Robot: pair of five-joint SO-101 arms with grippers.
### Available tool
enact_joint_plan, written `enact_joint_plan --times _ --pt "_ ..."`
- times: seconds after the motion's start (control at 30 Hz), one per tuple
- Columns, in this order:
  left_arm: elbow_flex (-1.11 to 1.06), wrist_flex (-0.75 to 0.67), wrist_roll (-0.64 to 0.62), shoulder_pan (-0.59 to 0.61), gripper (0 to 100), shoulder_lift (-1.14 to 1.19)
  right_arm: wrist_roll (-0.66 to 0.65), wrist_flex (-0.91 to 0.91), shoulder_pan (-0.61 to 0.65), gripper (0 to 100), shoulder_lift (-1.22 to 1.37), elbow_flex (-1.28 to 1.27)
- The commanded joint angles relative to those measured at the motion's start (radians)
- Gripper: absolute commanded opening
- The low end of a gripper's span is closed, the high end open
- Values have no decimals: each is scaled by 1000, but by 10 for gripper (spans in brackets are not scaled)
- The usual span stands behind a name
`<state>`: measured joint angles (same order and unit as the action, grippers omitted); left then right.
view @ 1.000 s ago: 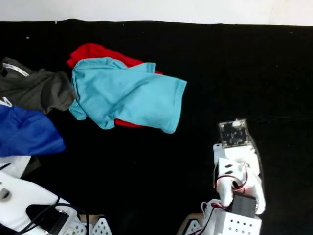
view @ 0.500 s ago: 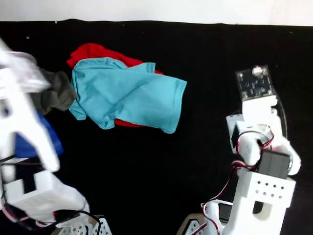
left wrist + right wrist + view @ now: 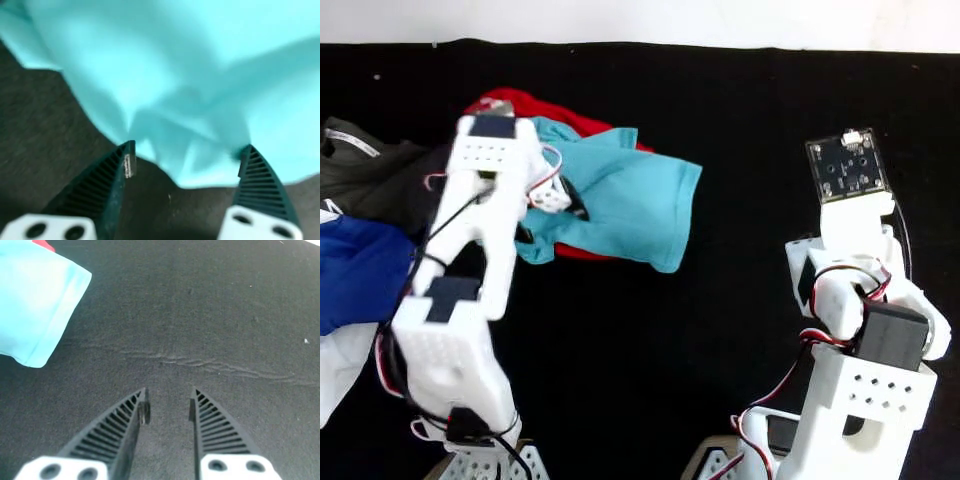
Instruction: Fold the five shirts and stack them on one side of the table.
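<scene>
Black cloth covers the desk, with a strip of pale wall along its far edge. 5 shirts lie unfolded toward the left half. A light blue shirt is spread near the middle, on top of a red shirt that shows at its far edge. A grey shirt is bunched at the left edge, with a dark blue shirt just in front of it and a white shirt nearest the arm bases. The left arm rises from its base at the near left and stretches forward over the desk, wrist bent down over the left part of the light blue shirt. In its wrist view the left claw is spread wide, both tips at the crumpled edge of that shirt, with nothing held between them. The right arm stands folded at the right side, well apart from the shirts. Its right claw points down at bare black cloth, its fingers parted by a narrow gap and holding nothing, with a corner of the light blue shirt off to one side.
</scene>
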<state>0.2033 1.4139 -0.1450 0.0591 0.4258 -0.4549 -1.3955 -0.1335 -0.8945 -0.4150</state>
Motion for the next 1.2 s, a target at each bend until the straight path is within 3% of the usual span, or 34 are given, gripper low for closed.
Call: enact_joint_plan --times 0.0,0.1,0.23,0.4,0.53,0.67,0.97,1.17 --pt "5 -52 -5 -4 307 62 11 -4 7 139 5 39" --pt "7 -68 -5 4 226 84 11 -2 7 139 5 38" --pt "39 -66 -11 44 3 41 11 -2 7 139 5 36" --pt "168 -3 -9 136 10 -54 11 -2 7 139 5 36" --pt "318 129 0 213 8 -154 11 -1 7 139 5 36" --pt "478 233 95 358 8 -249 11 4 7 139 12 36" --pt "674 245 353 826 9 -344 12 5 140 139 16 36" --pt "588 236 387 957 10 -298 143 84 205 139 97 56"
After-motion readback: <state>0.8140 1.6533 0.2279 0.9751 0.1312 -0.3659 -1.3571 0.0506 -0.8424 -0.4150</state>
